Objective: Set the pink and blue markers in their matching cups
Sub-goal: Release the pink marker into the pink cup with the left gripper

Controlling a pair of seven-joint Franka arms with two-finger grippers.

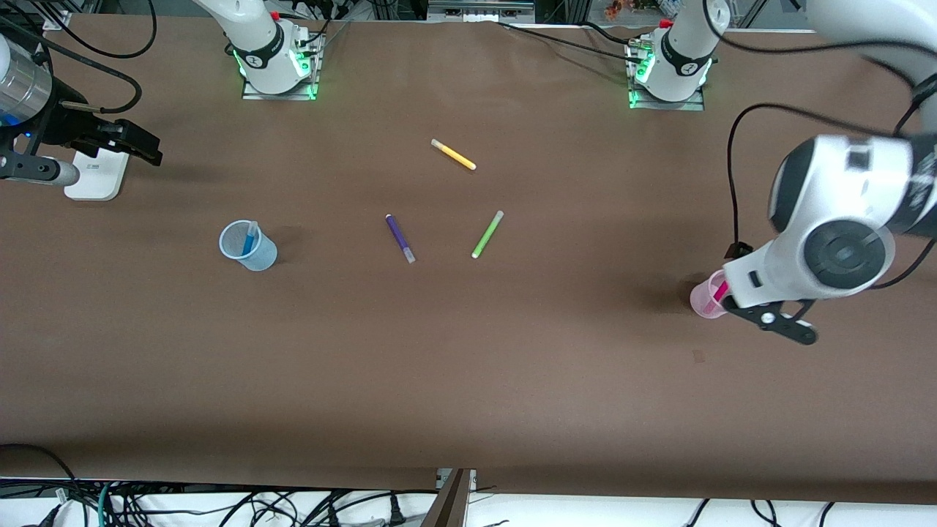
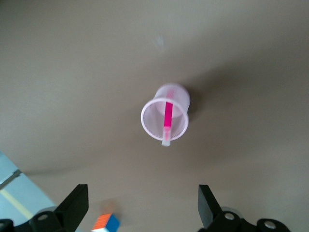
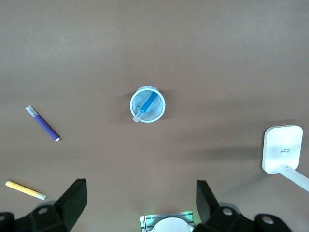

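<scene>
1. Nearest the front camera, at the left arm's end of the table, the pink cup [image 1: 707, 298] stands upright with the pink marker [image 1: 721, 290] leaning inside it, cap end poking just past the rim.
2. The left gripper [image 2: 142, 212] hangs above that cup, its fingers spread wide and holding nothing.
3. Farther from the camera, at the right arm's end, the blue cup [image 1: 247, 246] holds the blue marker [image 1: 250, 237], likewise propped against the rim.
4. In the middle of the table lie a purple marker [image 1: 400, 238] and a green marker [image 1: 487, 234], with a yellow marker [image 1: 453, 154] farther still; none belongs to the task.
5. The right gripper [image 3: 140, 208] hovers well above the table, near a white box [image 1: 96, 176], fingers apart and empty.
6. Both markers appear to be in matching cups, so the task looks finished.
7. Judged by their look, the markers are light, stiff and smooth; a pinch across the barrel near the middle would suit them.
8. The thin plastic cups seem light and easy to tip, so any regrasp should lift a marker straight up.
</scene>
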